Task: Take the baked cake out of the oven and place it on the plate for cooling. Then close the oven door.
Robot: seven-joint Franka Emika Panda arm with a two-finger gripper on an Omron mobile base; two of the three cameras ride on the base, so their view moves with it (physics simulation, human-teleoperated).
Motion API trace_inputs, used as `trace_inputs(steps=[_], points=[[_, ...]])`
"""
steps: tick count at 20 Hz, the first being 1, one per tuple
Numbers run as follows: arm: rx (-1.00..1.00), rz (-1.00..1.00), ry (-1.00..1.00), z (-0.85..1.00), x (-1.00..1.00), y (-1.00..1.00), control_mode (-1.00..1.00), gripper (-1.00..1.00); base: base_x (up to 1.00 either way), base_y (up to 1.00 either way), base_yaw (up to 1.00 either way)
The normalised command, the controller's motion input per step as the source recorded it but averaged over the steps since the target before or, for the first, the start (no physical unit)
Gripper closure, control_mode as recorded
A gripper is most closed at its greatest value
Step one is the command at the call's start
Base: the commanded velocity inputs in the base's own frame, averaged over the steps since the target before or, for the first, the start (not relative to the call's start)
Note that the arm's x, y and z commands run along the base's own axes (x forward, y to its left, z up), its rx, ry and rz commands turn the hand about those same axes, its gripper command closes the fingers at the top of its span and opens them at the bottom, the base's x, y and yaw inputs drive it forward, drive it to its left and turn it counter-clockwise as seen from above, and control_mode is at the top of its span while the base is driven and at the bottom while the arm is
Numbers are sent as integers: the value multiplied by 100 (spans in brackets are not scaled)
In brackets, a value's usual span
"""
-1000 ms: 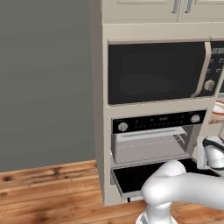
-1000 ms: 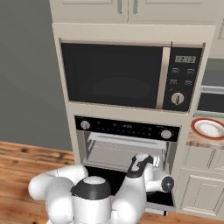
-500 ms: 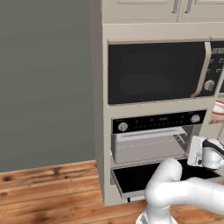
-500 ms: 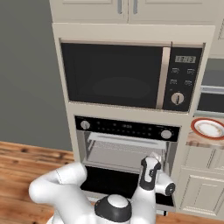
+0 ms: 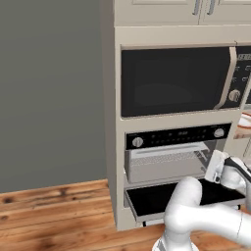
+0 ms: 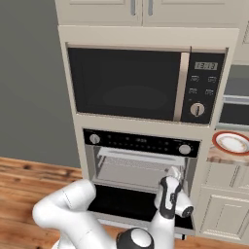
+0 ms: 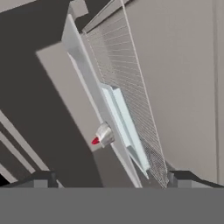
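Over the last second the arm has mostly turned its wrist, keeping the two-finger end effector at the right edge of the oven mouth. Its dark fingertips stand apart with nothing between them, so it is open and empty. Just below it lies the dropped-down grey-framed oven door with dark glass. Ahead, inside the built-in wall oven, the small white wedge of baked cake with its red cherry sits on the grey tray. Well off to its right, the round red-rimmed white plate waits on the desk. Only the opening looks done; grasping, plating and closing remain.
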Motion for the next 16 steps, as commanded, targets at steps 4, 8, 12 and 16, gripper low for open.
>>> trace_inputs(steps=[4, 8, 12, 16], points=[[-20, -17, -13, -9, 14, 32, -100, -100, 0, 0, 0], [-25, -21, -13, -10, 2, 37, -100, -100, 0, 0, 0], [-27, -16, 0, 0, 0, 28, -100, -100, 0, 0, 0], [-25, -11, 5, 0, 0, 26, -100, -100, 0, 0, 0]])
